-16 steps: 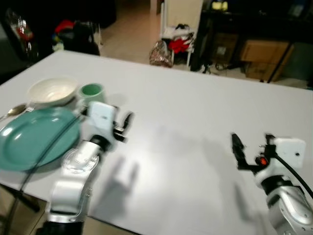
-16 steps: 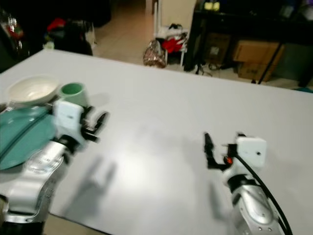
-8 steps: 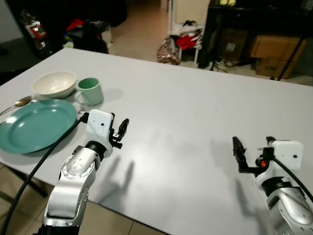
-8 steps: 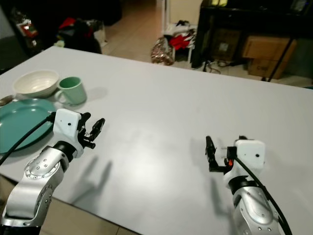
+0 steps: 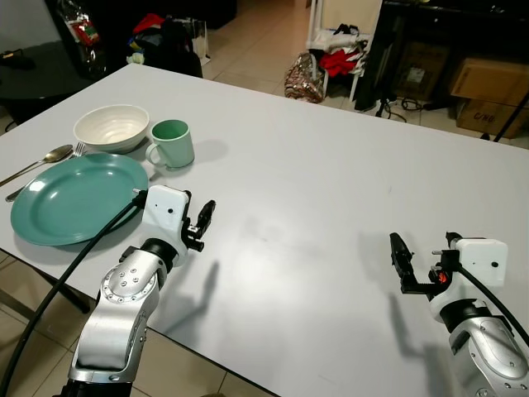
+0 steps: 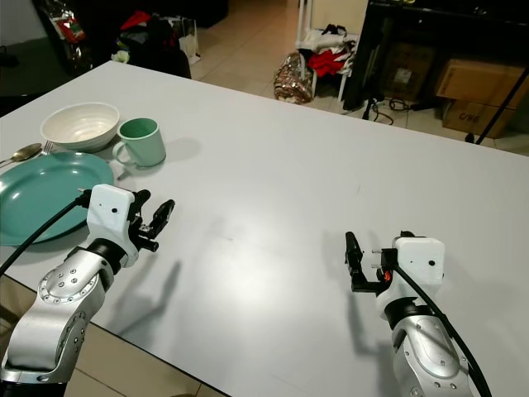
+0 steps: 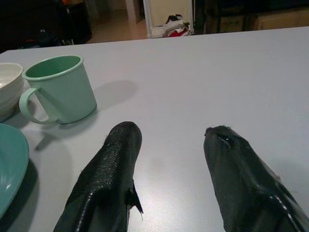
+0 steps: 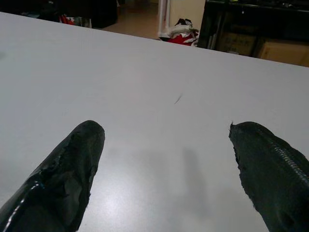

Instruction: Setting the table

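Observation:
A teal plate (image 5: 78,197) lies at the table's left end, with a white bowl (image 5: 111,128) and a green mug (image 5: 171,143) just behind it. A spoon (image 5: 50,155) and a fork (image 5: 78,149) lie beside the plate's far left rim. My left gripper (image 5: 197,212) hovers open over bare table, to the right of the plate and nearer than the mug (image 7: 60,89), holding nothing. My right gripper (image 5: 423,246) stands wide open and empty over the table's right part, far from the dishes.
The white table (image 5: 331,157) stretches wide between and beyond both arms; its near edge runs just under my forearms. Past the far edge are tiled floor, a patterned bag (image 5: 304,76), red clothes (image 5: 340,59), dark furniture and cardboard boxes (image 5: 488,83).
The camera has moved and the blur has cleared, so the dishes now sit further right and higher in the picture. Both grippers stay open, but have moved to new spots over the table.

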Controlling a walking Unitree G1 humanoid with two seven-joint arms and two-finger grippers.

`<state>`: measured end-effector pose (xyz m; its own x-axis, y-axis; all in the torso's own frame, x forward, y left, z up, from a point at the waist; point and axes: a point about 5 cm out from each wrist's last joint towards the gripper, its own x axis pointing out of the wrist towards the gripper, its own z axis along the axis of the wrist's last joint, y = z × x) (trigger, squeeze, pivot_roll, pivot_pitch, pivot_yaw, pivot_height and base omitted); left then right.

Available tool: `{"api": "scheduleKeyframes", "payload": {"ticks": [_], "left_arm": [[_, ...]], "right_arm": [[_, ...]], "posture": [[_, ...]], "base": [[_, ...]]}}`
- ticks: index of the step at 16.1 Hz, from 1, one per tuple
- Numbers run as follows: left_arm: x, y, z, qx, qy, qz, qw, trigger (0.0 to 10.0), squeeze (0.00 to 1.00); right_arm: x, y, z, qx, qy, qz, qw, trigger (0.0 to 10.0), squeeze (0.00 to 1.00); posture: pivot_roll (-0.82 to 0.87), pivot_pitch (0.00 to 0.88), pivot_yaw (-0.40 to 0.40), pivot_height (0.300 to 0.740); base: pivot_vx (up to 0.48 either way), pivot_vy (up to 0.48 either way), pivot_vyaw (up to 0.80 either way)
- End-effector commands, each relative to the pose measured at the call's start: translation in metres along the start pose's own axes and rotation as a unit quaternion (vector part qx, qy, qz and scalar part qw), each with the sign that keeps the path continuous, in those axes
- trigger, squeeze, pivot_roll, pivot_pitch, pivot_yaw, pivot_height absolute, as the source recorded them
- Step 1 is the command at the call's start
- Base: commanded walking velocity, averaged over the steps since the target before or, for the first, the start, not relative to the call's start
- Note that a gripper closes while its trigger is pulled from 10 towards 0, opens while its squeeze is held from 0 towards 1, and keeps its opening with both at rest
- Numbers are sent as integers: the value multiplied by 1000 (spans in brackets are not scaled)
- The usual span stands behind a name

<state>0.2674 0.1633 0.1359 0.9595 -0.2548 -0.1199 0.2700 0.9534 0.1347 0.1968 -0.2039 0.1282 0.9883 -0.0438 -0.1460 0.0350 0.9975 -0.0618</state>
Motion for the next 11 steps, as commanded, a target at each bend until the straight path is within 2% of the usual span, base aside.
{"api": "scheduleKeyframes", "payload": {"ticks": [1, 8, 11], "left_arm": [[0, 1, 1, 0, -1, 0, 1000, 10000, 0], [0, 1, 1, 0, -1, 0, 1000, 10000, 0], [2, 6, -3, 11, 16, -1, 1000, 10000, 0]], "right_arm": [[-1, -1, 1, -3, -1, -3, 1000, 10000, 0], [-1, -1, 1, -3, -1, -3, 1000, 10000, 0], [1, 0, 6, 2, -26, 4, 1000, 10000, 0]], "posture": [[-10, 0, 20, 740], [-10, 0, 20, 740], [-8, 0, 22, 740]], "base": [[0, 0, 0], [0, 0, 0], [0, 0, 0]]}}
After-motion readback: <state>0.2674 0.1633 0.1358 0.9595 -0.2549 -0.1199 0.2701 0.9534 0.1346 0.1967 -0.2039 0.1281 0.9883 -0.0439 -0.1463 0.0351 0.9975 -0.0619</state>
